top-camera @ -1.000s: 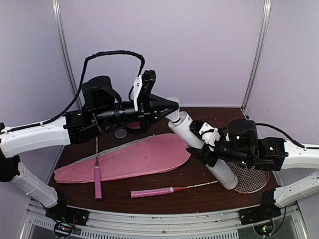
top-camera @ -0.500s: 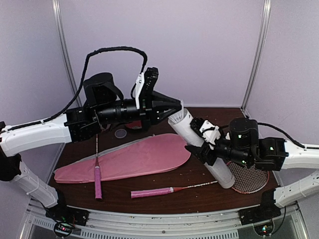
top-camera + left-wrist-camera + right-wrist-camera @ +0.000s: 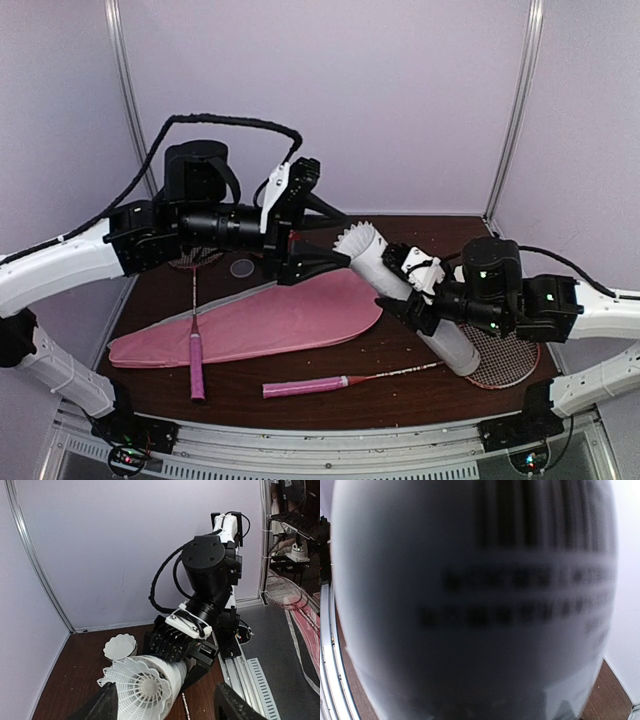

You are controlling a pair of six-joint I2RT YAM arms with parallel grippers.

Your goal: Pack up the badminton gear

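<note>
The long white tube [image 3: 378, 268] is held slanted above the table, and my right gripper [image 3: 412, 300] is shut round its middle. A white shuttlecock [image 3: 352, 241] sits in the tube's open mouth with its skirt sticking out; the left wrist view shows this shuttlecock [image 3: 142, 687] end-on. My left gripper [image 3: 345, 242] is open, one finger on each side of the shuttlecock and apart from it. Another shuttlecock [image 3: 120, 647] stands on the table behind. The pink bag [image 3: 260, 315] lies flat at the middle. In the right wrist view the tube's blurred label [image 3: 480, 600] fills the picture.
One racket lies at the left with its pink handle [image 3: 197, 365] over the bag's narrow end. The other racket's handle [image 3: 305, 386] lies near the front edge, its head [image 3: 505, 360] under my right arm. A small round disc [image 3: 241, 268] sits behind the bag.
My left gripper carried the shuttlecock down into the tube's mouth, then opened and let it go. The right gripper has kept its hold on the tube.
</note>
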